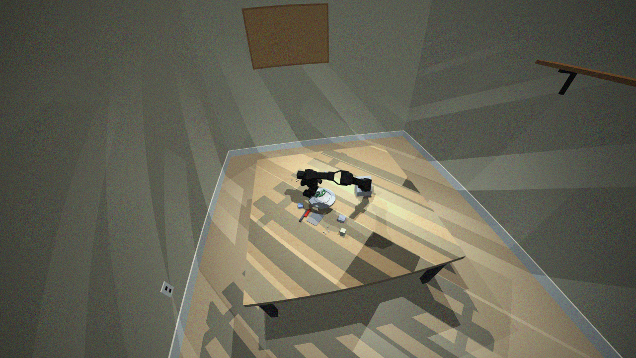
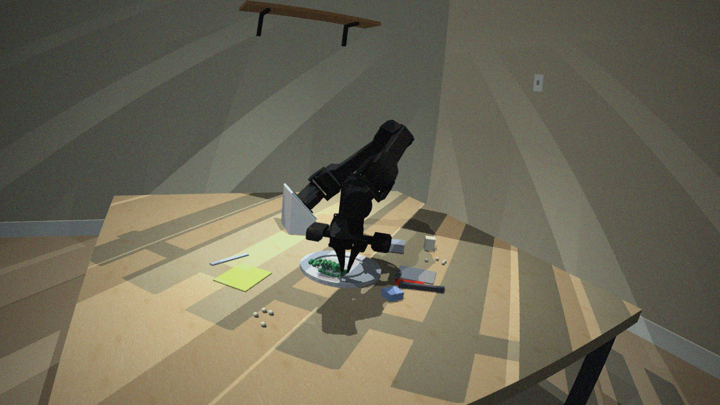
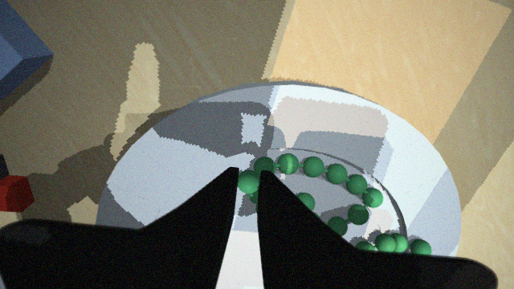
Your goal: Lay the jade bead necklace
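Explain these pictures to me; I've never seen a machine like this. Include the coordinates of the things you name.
The machine is one black robot arm [image 1: 349,179] [image 2: 385,156], ending in a two-fingered end effector [image 1: 313,192] [image 2: 345,274] [image 3: 249,178]. The top picture looks down from high up, the exterior one looks across the table, and the wrist one looks past the two dark fingers.

On the table lies a round bead board [image 1: 328,200] [image 2: 307,275] [image 3: 132,172]. Around it are a blue block [image 1: 300,205] [image 2: 392,293] [image 3: 16,52], a yellow-green square [image 2: 246,278], a gray square [image 1: 315,218] [image 2: 420,274] and other small things.

The fingers are closed on part of the green bead necklace [image 1: 319,193] [image 2: 324,264] [image 3: 336,173]; the rest lies loosely on the board, with some beads bunched together.
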`<state>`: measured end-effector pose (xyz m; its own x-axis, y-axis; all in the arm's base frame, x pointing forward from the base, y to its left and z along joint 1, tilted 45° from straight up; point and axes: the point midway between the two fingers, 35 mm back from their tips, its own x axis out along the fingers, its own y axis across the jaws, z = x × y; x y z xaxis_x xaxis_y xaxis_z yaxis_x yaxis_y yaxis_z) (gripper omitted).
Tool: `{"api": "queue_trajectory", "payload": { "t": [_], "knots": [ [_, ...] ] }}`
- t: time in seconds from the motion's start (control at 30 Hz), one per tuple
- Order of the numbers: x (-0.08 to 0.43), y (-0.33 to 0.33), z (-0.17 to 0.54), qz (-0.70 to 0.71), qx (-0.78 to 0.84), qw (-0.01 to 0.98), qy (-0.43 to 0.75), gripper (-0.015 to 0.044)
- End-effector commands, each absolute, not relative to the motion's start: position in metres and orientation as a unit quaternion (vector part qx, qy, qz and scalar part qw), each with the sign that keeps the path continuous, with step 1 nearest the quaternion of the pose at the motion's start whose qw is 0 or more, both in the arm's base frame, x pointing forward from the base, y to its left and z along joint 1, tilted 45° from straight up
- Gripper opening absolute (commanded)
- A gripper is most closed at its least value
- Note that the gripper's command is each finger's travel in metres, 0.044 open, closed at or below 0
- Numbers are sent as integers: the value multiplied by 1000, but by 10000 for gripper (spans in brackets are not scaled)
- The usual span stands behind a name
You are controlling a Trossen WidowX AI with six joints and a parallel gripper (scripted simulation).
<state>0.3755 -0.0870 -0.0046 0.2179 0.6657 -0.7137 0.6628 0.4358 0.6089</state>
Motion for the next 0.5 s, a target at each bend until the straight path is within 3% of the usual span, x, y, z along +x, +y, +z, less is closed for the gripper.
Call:
{"api": "queue_trajectory", "payload": {
  "t": [0.0,0.37,0.47],
  "knots": [
    [376,-85,-7,1,534,566,628,0],
    [378,-80,-13,1,534,566,628,0],
    [379,-82,-10,1,531,571,626,79]
  ]
}}
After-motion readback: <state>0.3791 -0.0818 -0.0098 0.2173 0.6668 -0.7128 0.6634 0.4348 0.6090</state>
